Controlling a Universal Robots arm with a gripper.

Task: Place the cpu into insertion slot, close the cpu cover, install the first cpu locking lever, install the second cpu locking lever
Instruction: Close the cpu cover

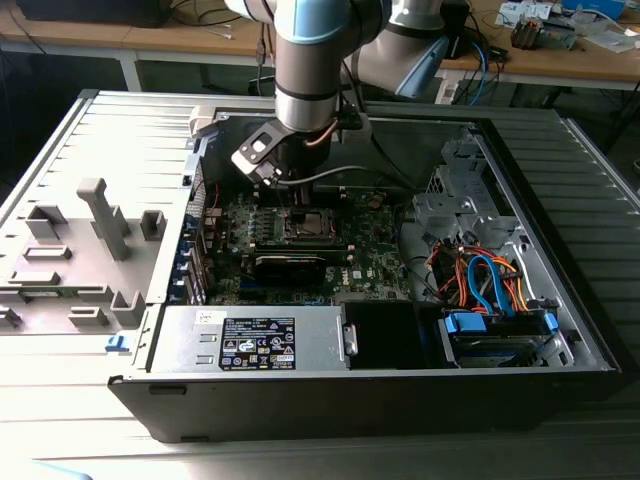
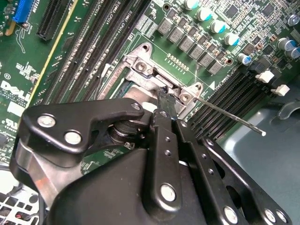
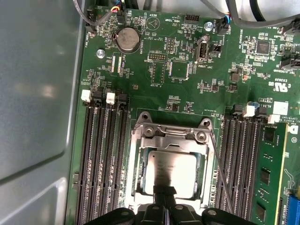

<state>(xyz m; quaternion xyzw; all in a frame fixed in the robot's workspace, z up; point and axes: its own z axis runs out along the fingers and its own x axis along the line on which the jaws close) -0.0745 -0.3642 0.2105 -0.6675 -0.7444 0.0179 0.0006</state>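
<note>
The cpu (image 3: 171, 171) lies flat in the insertion slot (image 1: 308, 225) on the green board, its silver-grey top showing through the window of the cpu cover (image 3: 171, 142). The cover lies down over the chip. My gripper (image 3: 164, 191) is shut, its two black fingertips pressed together at the cover's edge over the chip. In the second wrist view the gripper (image 2: 164, 93) touches the cover's free end. One thin wire locking lever (image 3: 220, 168) runs along the socket's side, and its free end (image 2: 255, 130) sticks out over the memory slots. In the exterior view the gripper (image 1: 298, 205) hangs straight down over the socket.
Black memory slots (image 3: 101, 159) flank the socket on both sides. A long black block (image 1: 290, 265) sits just in front of the socket. The power supply (image 1: 250, 340), a cable bundle (image 1: 480, 275) and the case walls (image 1: 150, 260) close in around the board.
</note>
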